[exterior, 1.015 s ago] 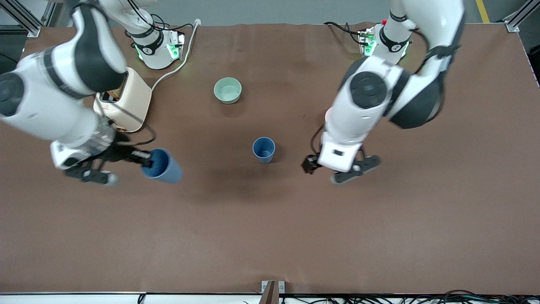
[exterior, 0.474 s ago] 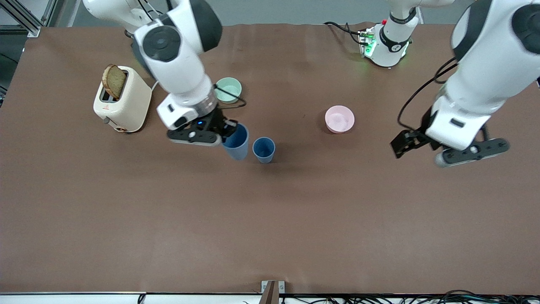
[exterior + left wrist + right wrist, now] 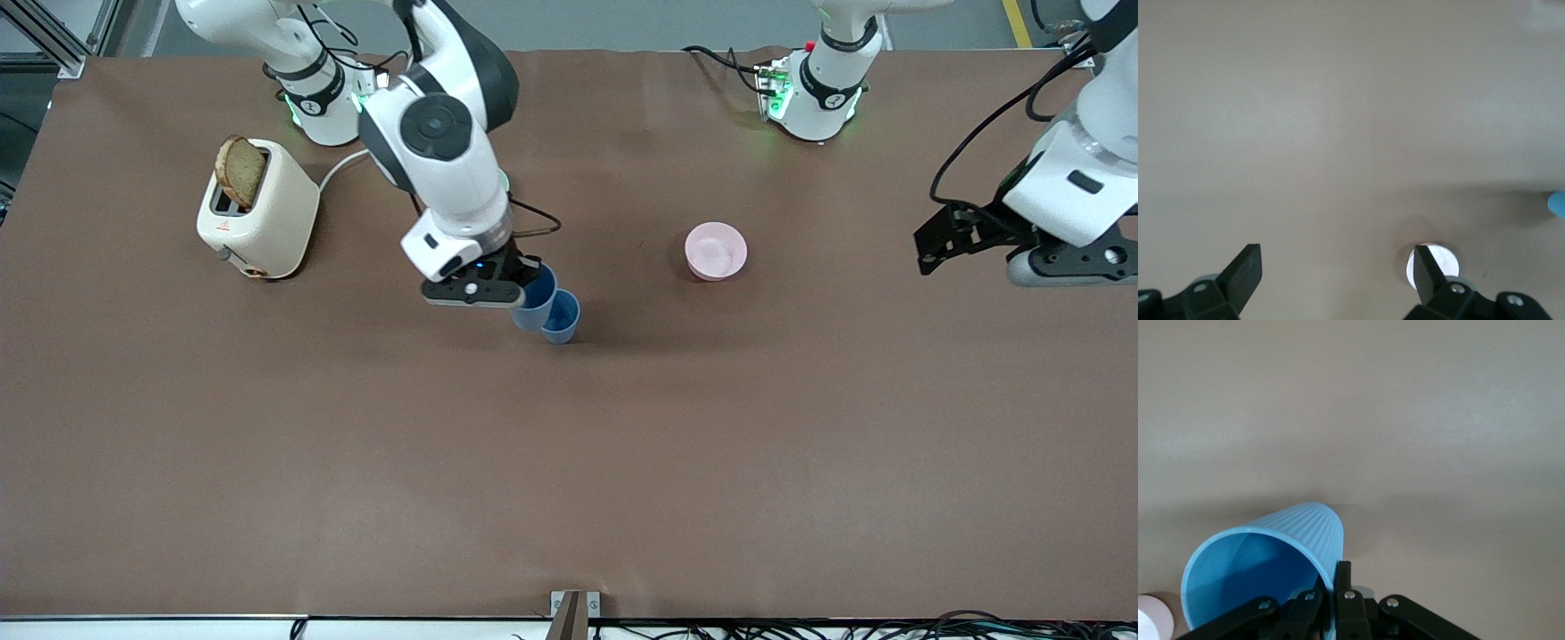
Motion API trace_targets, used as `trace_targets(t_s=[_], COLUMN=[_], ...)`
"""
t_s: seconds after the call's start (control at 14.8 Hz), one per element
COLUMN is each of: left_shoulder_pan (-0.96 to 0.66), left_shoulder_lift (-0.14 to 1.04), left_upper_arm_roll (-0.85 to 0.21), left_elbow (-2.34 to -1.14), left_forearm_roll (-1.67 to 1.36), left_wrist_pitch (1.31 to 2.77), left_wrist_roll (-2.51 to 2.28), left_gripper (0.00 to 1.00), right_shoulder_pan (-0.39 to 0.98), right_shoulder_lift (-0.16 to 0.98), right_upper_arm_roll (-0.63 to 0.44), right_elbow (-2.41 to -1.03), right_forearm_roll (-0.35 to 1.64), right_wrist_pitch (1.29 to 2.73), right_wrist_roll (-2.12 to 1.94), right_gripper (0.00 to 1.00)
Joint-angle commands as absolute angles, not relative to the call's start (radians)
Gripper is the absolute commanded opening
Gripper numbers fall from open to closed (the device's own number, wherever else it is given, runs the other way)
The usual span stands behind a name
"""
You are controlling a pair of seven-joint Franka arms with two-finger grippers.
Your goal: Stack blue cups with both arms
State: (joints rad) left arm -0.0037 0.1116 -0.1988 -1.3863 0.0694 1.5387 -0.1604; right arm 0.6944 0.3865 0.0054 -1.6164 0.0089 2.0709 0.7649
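Note:
One blue cup [image 3: 563,321] stands upright near the table's middle. My right gripper [image 3: 523,283] is shut on the rim of the second blue cup [image 3: 536,302] and holds it tilted, just above the standing cup and overlapping it toward the right arm's end. In the right wrist view the fingers [image 3: 1343,587] pinch the held cup's [image 3: 1271,567] wall, one inside and one outside. My left gripper [image 3: 996,252] is open and empty, raised over the left arm's end of the table. Its open fingers [image 3: 1245,270] show in the left wrist view, with a blue cup edge [image 3: 1557,204] farther off.
A pink bowl [image 3: 716,251] sits between the cups and the left gripper; it also shows in the left wrist view [image 3: 1438,257]. A cream toaster [image 3: 262,213] with a bread slice [image 3: 240,171] stands at the right arm's end. The right arm covers the mint-green bowl.
My right arm has carried its blue cup from near the toaster to just over the standing cup. My left arm has drawn away from the cups toward its own end of the table.

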Motion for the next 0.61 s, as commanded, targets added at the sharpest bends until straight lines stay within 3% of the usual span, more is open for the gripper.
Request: trace_targets(t_s=[0.0, 0.2, 0.54], left_shoulder_pan=[-0.005, -0.014, -0.005], left_shoulder_lift=[0.005, -0.075, -0.08], left_upper_arm_roll=[-0.172, -0.156, -0.156], left_elbow=[-1.517, -1.617, -1.611], left_forearm_roll=[0.022, 0.02, -0.015], left_wrist_pitch=[1.545, 1.551, 1.551], left_wrist_roll=[-0.126, -0.114, -0.058], left_gripper=[1.0, 1.0, 1.0], right_shoulder_pan=[0.721, 0.733, 0.739], right_shoulder_lift=[0.397, 0.407, 0.407], right_upper_arm_roll=[-0.006, -0.006, -0.005], right_elbow=[-1.624, -1.654, -1.704], right_forearm_roll=[-0.014, -0.014, -0.014], right_wrist_pitch=[2.094, 2.126, 2.18], right_wrist_roll=[0.792, 0.793, 0.793], right_gripper=[0.01, 0.01, 0.02])
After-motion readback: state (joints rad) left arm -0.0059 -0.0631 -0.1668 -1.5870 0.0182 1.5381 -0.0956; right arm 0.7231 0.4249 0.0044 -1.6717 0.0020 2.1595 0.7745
